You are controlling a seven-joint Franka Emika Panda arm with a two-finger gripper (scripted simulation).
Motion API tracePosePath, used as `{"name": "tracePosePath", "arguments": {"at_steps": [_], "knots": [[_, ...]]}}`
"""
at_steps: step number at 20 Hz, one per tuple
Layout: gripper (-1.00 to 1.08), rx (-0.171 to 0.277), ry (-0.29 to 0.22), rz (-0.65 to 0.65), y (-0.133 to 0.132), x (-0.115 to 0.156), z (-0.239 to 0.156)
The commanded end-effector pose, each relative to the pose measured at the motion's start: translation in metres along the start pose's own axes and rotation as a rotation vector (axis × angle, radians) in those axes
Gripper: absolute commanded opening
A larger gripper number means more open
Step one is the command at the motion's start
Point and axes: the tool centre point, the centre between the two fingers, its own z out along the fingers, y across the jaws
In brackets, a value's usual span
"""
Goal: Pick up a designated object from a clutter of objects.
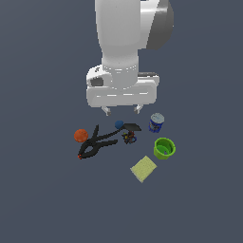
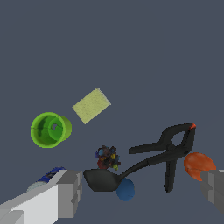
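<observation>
Claw (image 1: 123, 111) open above, small dark cluster (image 1: 128, 137) well below

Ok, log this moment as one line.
gripper open, above clutter | dark speckled cluster untouched, between black clamp and green cup | nothing held
</observation>
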Motion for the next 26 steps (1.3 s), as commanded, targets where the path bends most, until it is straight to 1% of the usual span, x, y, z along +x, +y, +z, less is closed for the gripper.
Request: {"name": "tracePosePath", "arguments": {"at_steps": [1,6,11,15,20,26], "knots": [[1.0,-0.005,-0.009,-0.02,-0.002,-0.004,0.021],[1.0,-0.017,-0.031,-0.074,-0.01,-0.017,0.075],[1.0,-0.025,-0.057,-0.14,-0.019,-0.04,0.132],[1.0,-0.027,-0.073,-0.186,-0.026,-0.059,0.168],[1.0,-0.025,-0.088,-0.229,-0.032,-0.079,0.198],[1.0,-0.023,-0.097,-0.255,-0.036,-0.093,0.215]]}}
